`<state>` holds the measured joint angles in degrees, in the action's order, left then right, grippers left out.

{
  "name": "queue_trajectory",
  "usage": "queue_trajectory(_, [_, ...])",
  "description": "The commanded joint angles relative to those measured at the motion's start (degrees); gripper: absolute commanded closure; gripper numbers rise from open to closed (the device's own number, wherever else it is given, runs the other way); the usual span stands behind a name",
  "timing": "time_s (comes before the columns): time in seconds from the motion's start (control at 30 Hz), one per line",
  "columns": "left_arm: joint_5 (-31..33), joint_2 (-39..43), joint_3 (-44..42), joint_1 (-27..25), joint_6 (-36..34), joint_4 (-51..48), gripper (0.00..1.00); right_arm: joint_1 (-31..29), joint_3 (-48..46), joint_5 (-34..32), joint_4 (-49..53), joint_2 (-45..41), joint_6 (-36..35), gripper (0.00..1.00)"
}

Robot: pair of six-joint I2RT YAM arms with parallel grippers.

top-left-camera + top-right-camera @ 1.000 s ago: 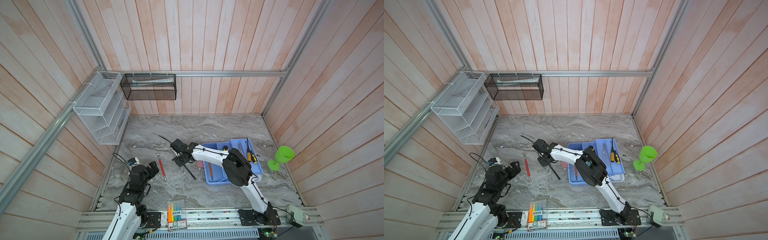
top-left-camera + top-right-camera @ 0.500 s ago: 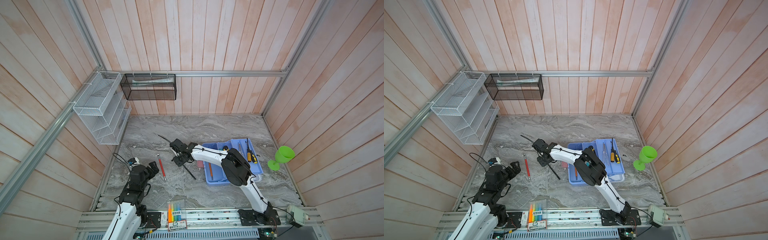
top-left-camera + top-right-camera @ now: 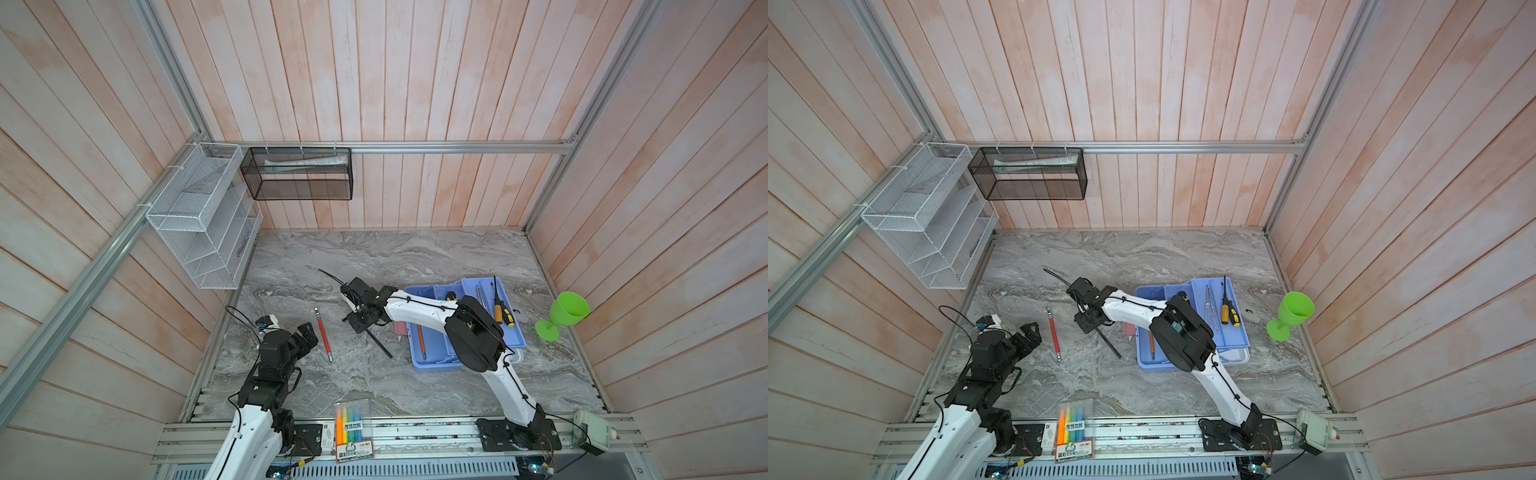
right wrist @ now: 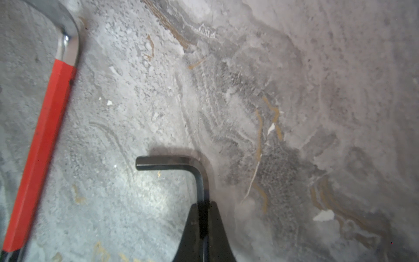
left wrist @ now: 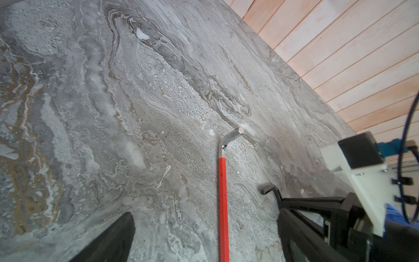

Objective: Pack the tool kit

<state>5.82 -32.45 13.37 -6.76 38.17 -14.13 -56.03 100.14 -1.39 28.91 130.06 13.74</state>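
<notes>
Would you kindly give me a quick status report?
Right gripper shut on black hex key. Left gripper open beside red hex key. Blue tray holds screwdrivers. No obstruction seen near the grip.

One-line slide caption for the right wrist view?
Right end effector shut on a black L-shaped metal hex key on the grey marble tabletop, a red-sleeved chrome hex key lying apart.

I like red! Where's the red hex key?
In both top views the red hex key lies on the marble table, between the left gripper and the black hex key.
</notes>
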Motion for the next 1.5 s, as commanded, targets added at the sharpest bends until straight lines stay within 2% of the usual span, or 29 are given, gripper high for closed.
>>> queue_trajectory(0.0, [0.3,0.5,-0.5,-0.2,-0.1,0.1,0.00,0.4,-3.2,1.4,0.1,-3.8,1.6,1.00])
queue_trajectory(0.4, [-0.2,-0.8,-0.2,-0.3,-0.4,0.7,0.00,0.5,-18.9,-2.3,-9.2,-19.0,5.3,1.00])
queue_trajectory(0.87, [-0.4,-2.5,0.1,-0.7,-0.6,1.2,0.00,0.4,-34.7,-13.4,-16.4,-37.1,9.5,1.00])
queue_trajectory(1.03, [-0.4,-2.6,0.0,-0.8,-0.8,1.3,0.00,0.4,-37.4,-16.8,-17.0,-42.5,10.4,1.00])
queue_trajectory(1.47, [-0.4,-2.7,0.1,-1.1,-0.9,1.5,0.00,-0.3,-43.0,-19.5,-22.9,-54.5,10.0,1.00])
